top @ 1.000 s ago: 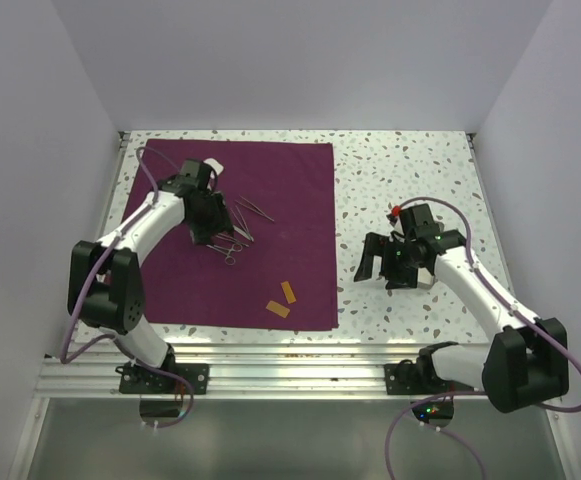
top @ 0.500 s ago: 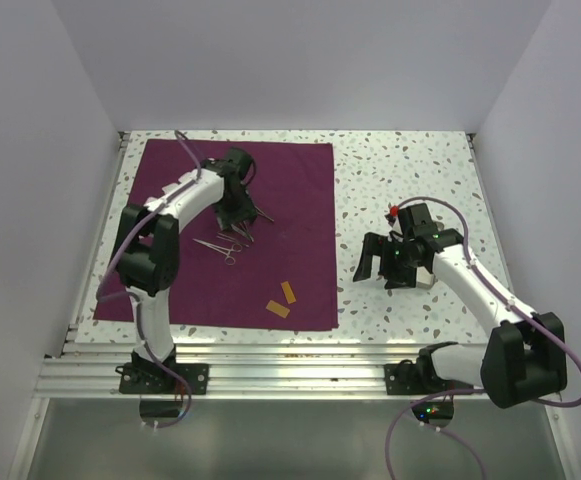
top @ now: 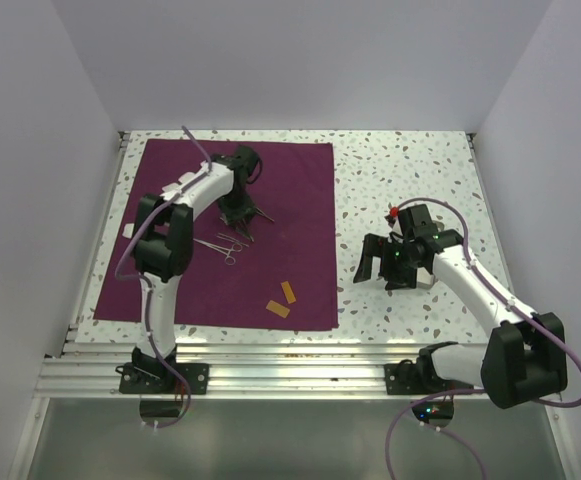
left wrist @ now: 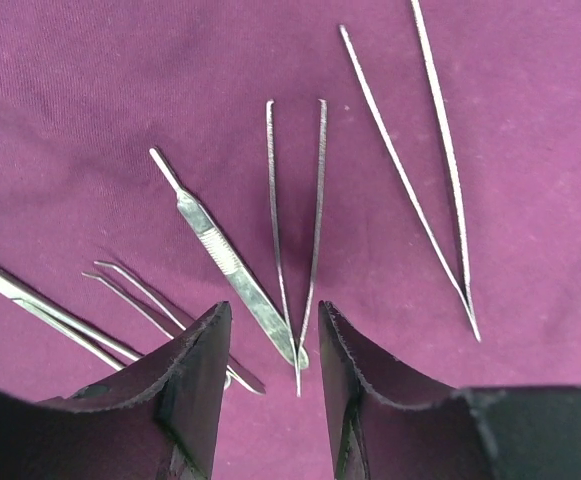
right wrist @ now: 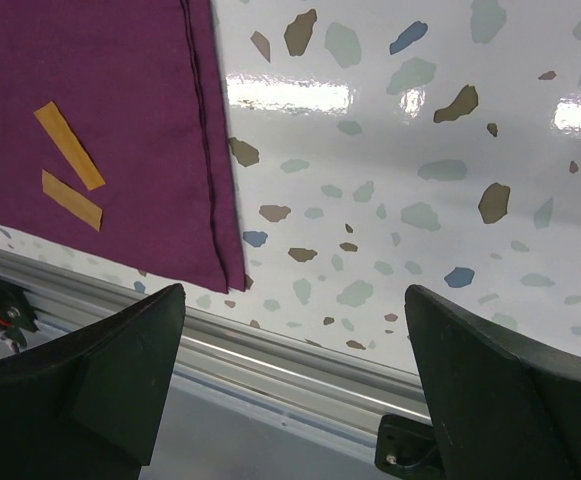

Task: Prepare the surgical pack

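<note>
The surgical pack (top: 300,200) is a deep purple cloth spread flat on the left half of the table. Metal instruments (top: 232,240) lie on it. My left gripper (top: 236,210) hangs low over them, pointing down. In the left wrist view its jaws (left wrist: 273,315) stand partly apart, straddling the near ends of a scalpel handle (left wrist: 225,255) and fine tweezers (left wrist: 276,200) without touching them. Longer tweezers (left wrist: 467,300) lie to the right. My right gripper (top: 375,270) is wide open and empty over bare table, right of the cloth's edge (right wrist: 100,100).
Two orange strips (top: 283,300) lie on the cloth near its front right corner, also seen in the right wrist view (right wrist: 70,145). Forceps (left wrist: 30,295) lie left of the left jaws. The speckled table (right wrist: 390,180) ends at a metal rail (right wrist: 270,350).
The left arm has swung its elbow in and carried its gripper right onto the instrument pile, its jaws narrowing. The right arm has not moved.
</note>
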